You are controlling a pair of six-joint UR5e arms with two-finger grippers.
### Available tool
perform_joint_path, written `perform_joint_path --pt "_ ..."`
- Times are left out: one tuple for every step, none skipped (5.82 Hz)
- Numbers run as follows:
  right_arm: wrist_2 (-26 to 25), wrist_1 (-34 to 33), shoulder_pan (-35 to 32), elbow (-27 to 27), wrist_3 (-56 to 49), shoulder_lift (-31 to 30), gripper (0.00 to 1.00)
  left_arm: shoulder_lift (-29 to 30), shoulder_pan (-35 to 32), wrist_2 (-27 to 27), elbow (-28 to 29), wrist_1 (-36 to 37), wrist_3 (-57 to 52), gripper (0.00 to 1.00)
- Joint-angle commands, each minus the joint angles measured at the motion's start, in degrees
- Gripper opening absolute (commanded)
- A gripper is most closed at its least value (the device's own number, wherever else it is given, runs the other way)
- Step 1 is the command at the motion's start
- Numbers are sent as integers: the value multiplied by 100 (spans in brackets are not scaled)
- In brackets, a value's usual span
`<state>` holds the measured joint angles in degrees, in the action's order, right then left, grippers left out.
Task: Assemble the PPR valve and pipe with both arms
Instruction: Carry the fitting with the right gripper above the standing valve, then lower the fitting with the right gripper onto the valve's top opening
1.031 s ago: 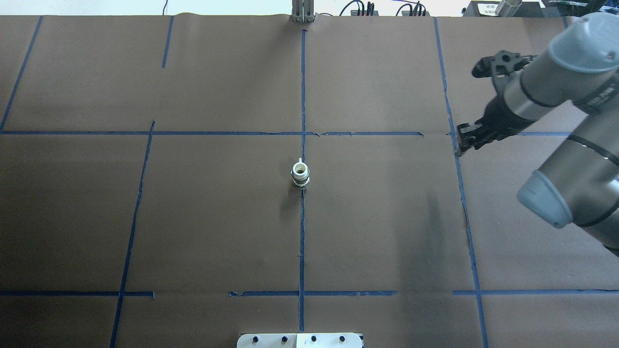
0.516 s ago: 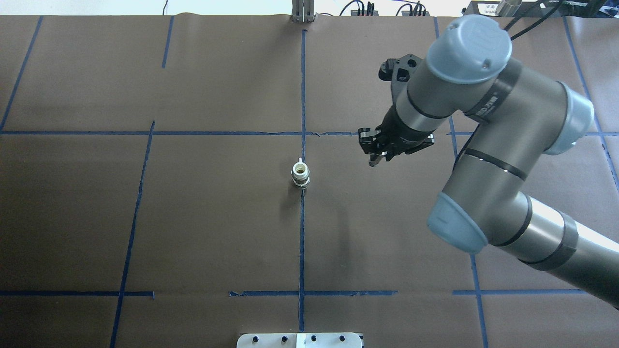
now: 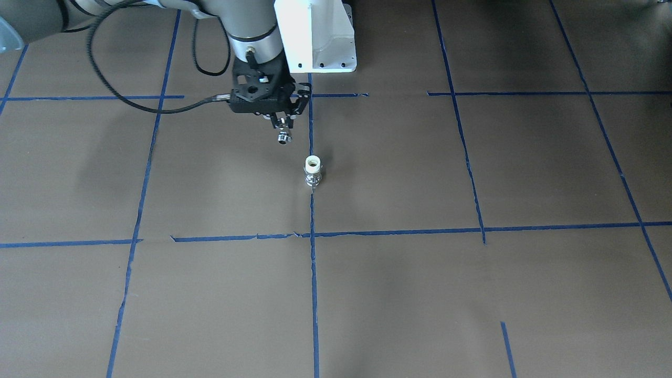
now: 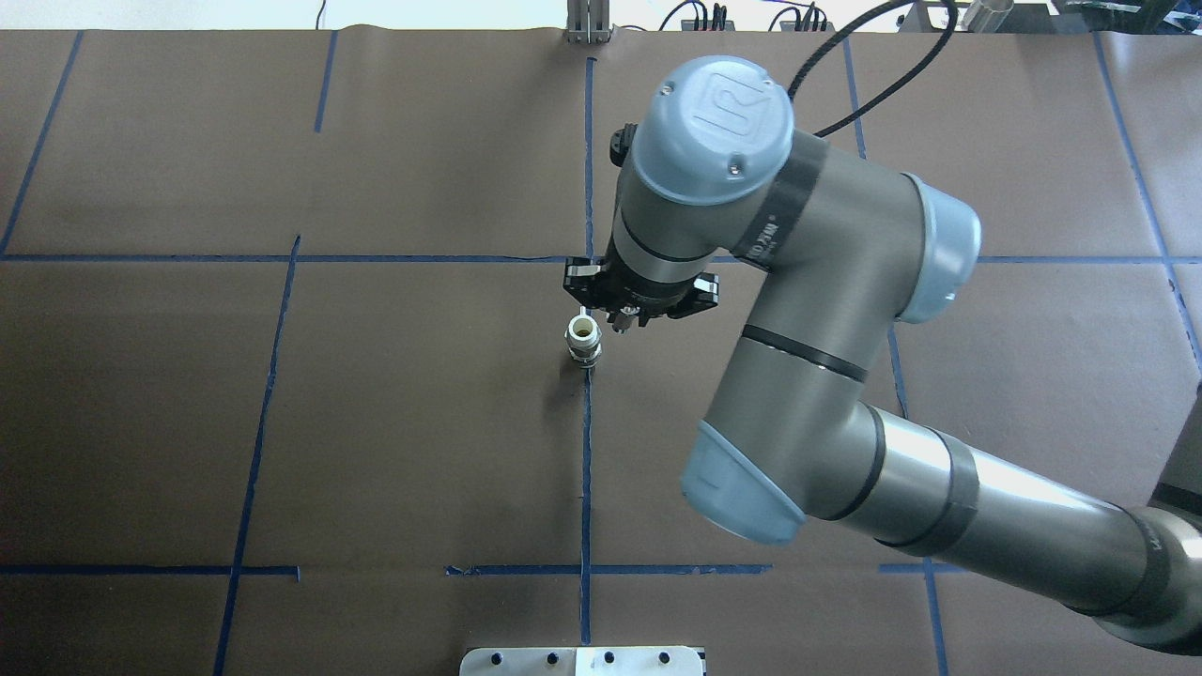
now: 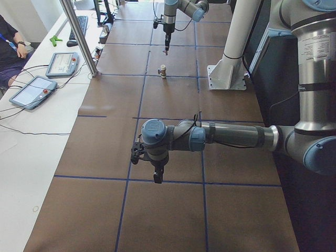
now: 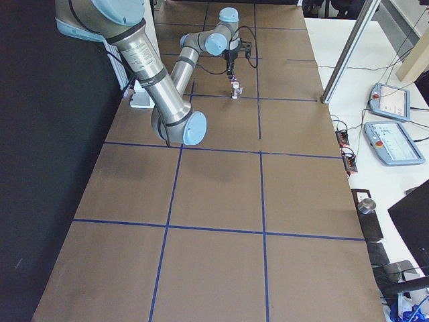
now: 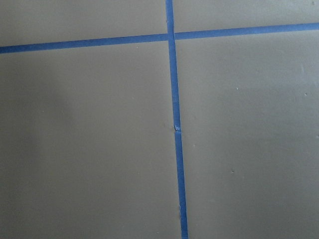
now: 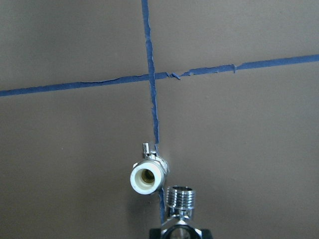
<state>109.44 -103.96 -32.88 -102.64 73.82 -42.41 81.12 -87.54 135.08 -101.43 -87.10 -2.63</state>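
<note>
The PPR valve [image 3: 313, 171] stands upright on the brown table at the centre tape line, white open end up; it also shows in the overhead view [image 4: 582, 340] and the right wrist view [image 8: 148, 177]. My right gripper [image 3: 283, 127] is shut on the chrome pipe [image 3: 284, 138], threaded end pointing down [image 8: 180, 199]. It hangs above the table just beside the valve, apart from it. My left gripper [image 5: 157, 178] shows only in the exterior left view, far from the valve; I cannot tell whether it is open or shut. The left wrist view shows only bare table and tape.
The white pedestal base [image 3: 315, 37] stands at the robot's side of the table, behind the right gripper. A metal post [image 5: 79, 37] and teach pendants [image 5: 31, 90] stand at the operators' side. Blue tape lines [image 4: 586, 451] cross the brown paper.
My right arm has swung in from the table's right edge towards the centre, carrying the pipe, and now hangs right beside the valve. The valve has not moved.
</note>
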Motion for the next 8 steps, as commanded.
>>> perform_joint_path --pt "-429 -2 123 630 45 356 0 1 0 1 -8 0 0 100" --pt "-467 -2 142 692 19 356 0 1 0 1 -8 0 0 100" --pt "-494 7 185 710 27 373 0 1 0 1 -8 0 0 100" --pt "-538 7 247 719 36 373 0 1 0 1 -17 0 0 100" --pt "-616 7 299 728 62 391 0 1 0 1 9 0 0 100" --pt "-626 16 300 754 54 400 0 1 0 1 9 0 0 100" --pt "-713 33 300 876 36 513 0 1 0 1 9 0 0 100" --pt "-740 42 300 1069 10 618 0 1 0 1 18 0 0 100"
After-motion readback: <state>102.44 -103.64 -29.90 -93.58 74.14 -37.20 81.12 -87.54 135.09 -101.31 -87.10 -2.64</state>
